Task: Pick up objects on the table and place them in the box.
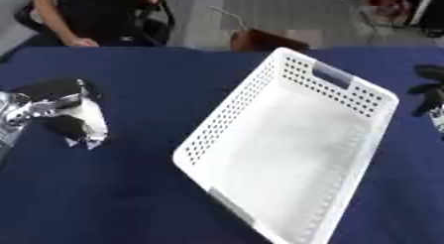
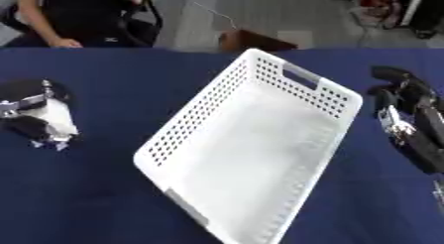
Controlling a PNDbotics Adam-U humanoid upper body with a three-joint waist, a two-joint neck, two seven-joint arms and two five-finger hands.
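A white perforated basket (image 1: pixel 368 91) lies askew on the blue table, and nothing shows inside it. At the left my left hand (image 1: pixel 54 106) is curled round a white, crinkly packet (image 1: pixel 89 120). The packet's lower corner sits at or just above the cloth; I cannot tell which. My right hand (image 2: pixel 401 96) shows at the right edge beside the basket, fingers relaxed and holding nothing.
The blue cloth (image 1: pixel 130 188) covers the whole table. A brown object (image 1: pixel 264 39) stands on the floor just past the far edge. A seated person is behind the far left edge, not touching anything on the table.
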